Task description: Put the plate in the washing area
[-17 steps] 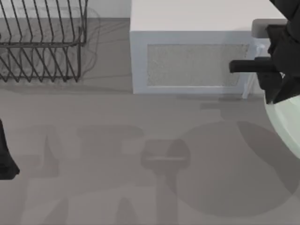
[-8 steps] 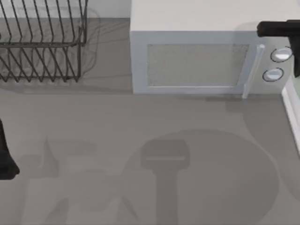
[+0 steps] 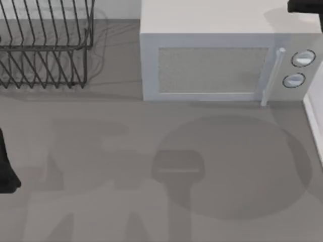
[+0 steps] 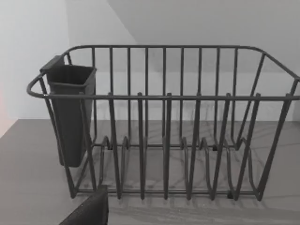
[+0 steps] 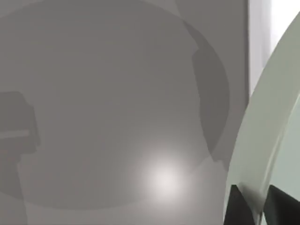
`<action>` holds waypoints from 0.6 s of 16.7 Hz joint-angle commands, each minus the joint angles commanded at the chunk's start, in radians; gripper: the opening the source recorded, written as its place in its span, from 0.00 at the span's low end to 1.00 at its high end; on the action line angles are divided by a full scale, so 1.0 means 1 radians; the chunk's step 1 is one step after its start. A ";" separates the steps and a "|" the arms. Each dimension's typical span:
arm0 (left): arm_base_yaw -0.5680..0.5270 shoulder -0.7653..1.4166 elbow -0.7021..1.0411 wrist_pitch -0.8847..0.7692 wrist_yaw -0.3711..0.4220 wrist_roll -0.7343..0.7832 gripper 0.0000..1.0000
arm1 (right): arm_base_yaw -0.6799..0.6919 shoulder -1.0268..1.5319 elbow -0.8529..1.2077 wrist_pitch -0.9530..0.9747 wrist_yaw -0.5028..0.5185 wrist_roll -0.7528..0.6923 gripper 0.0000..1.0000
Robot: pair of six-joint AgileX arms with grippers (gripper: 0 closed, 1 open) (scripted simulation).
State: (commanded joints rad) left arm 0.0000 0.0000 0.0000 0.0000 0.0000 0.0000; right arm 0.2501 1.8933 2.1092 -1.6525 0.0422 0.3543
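The pale mint-green plate (image 5: 267,122) stands on edge in the right wrist view, with my right gripper (image 5: 257,205) shut on its rim; a dark finger (image 5: 236,207) shows on each side. From above, the plate is out of view, and a dark part of my right arm (image 3: 305,6) sits in the top right corner. The plate's round shadow (image 3: 237,166) lies on the table in front of the microwave. My left arm (image 3: 6,166) is parked at the left edge.
A dark wire dish rack (image 3: 45,45) stands at the back left; the left wrist view faces the rack (image 4: 164,122) and the dark cutlery cup (image 4: 70,112) on its side. A white microwave (image 3: 217,60) with two round knobs fills the back middle and right.
My right arm has moved up and to the right toward the corner, carrying the plate, so less of the arm and none of the plate shows. The plate's shadow has shifted over the table. The left arm has not moved.
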 joint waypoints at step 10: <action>0.000 0.000 0.000 0.000 0.000 0.000 1.00 | -0.297 0.662 0.660 -0.063 0.002 -0.296 0.00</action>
State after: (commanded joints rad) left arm 0.0000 0.0000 0.0000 0.0000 0.0000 0.0000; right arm -0.0472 2.5558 2.7688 -1.7152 0.0441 0.0580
